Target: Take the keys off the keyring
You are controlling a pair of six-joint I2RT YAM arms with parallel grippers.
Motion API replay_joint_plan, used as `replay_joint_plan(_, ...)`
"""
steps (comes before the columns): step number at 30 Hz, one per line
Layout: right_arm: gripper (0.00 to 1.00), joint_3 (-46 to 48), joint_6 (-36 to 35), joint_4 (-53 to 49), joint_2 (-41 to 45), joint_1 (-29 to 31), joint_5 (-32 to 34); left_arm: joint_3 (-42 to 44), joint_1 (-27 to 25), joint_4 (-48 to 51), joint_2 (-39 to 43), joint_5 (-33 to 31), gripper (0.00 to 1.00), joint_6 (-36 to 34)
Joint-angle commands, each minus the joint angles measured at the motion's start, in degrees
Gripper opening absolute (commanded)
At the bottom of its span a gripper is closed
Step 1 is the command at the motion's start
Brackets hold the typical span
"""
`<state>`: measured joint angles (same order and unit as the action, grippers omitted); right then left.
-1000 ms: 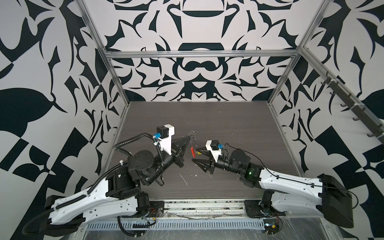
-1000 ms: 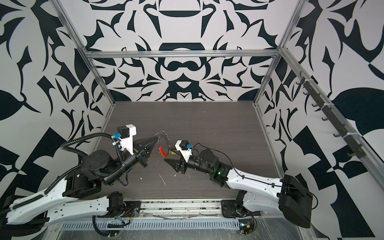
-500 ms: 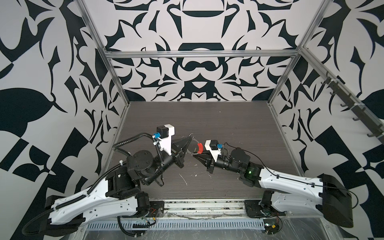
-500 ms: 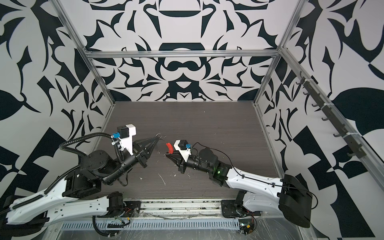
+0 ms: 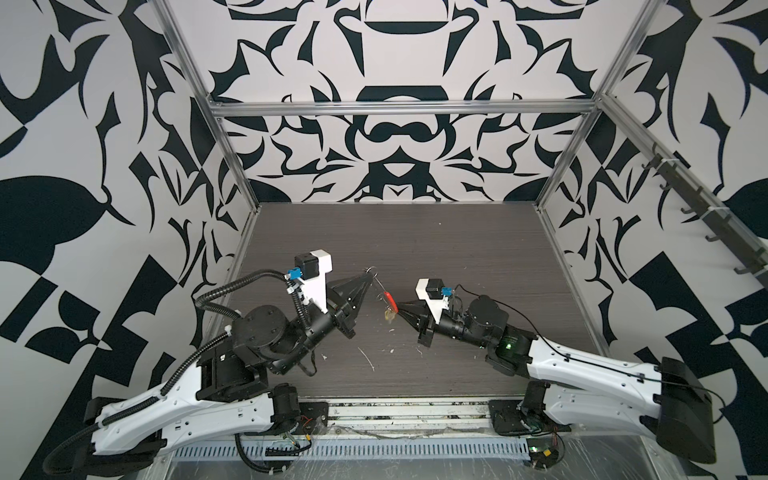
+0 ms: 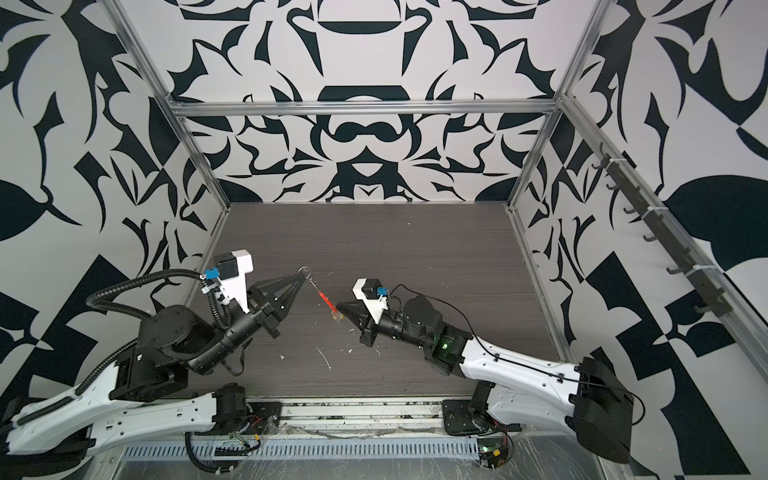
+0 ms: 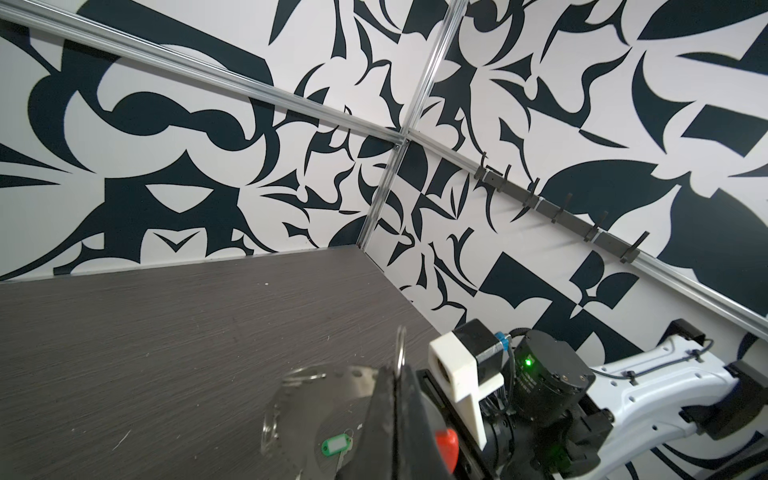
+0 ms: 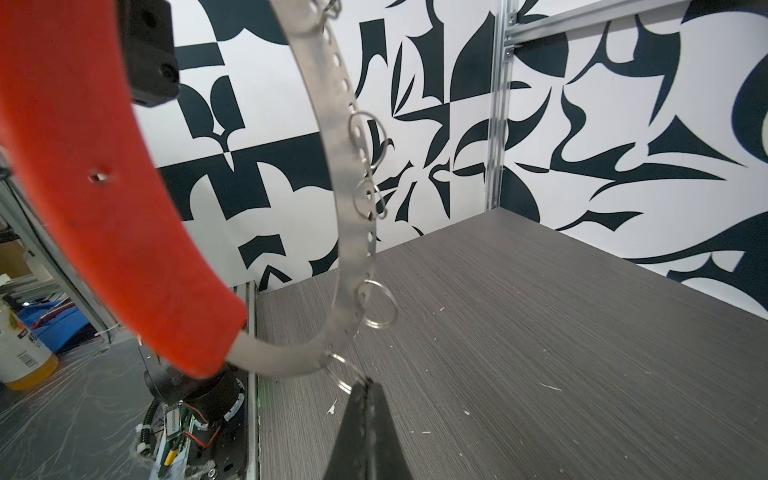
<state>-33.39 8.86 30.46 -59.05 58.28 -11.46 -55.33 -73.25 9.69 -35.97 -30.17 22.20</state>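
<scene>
Right wrist view: my right gripper [image 8: 368,385] is clamped on a small ring [image 8: 345,373] under the raised keyring [image 8: 345,166]; my left gripper [image 5: 368,277] pinches its far top; the yellow-tagged key [image 5: 390,316] dangles nearby.

yellow-tagged key [image 5: 389,316] a blur in both top views; keyring [image 8: 347,174] partly past right wrist view's edge

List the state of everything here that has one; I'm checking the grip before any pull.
Keyring: lifted, hanging on edge.
Split ring: threaded through the keyring's lower rim.
Left pincer: shut on the keyring's upper rim.
Right pincer: shut on the split ring.
Green-tagged key: dangling from the keyring.
Yellow-tagged key: dangling by the right pincer, blurred.
</scene>
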Motion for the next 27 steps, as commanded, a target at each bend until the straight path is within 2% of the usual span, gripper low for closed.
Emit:
replay_joint_plan(1, 0.00, -2.38, -0.46, -5.11, 3.12, 0.30, 3.54, 1.75, -0.05, 1.39, 2.53, -0.06, 0.00, 1.40)
replay_joint_plan(9, 0.00, -5.40, -1.13, -15.30, 8.24, 0.39, 6.09, 6.14, -0.05, 5.32, 5.55, -0.81, 0.00, 3.07)
replay_joint_plan(17, 0.00, -7.46, -1.28, -20.33, 10.96, 0.34, 6.64, 9.97, -0.09, 5.59, 7.66, 1.92, 0.00, 3.21)
replay_joint_plan(27, 0.00, -7.60, -1.22, -22.46, 12.91, 0.34, 9.32, 5.57, -0.13, 9.74, 7.32, 2.82, 0.00, 1.73)
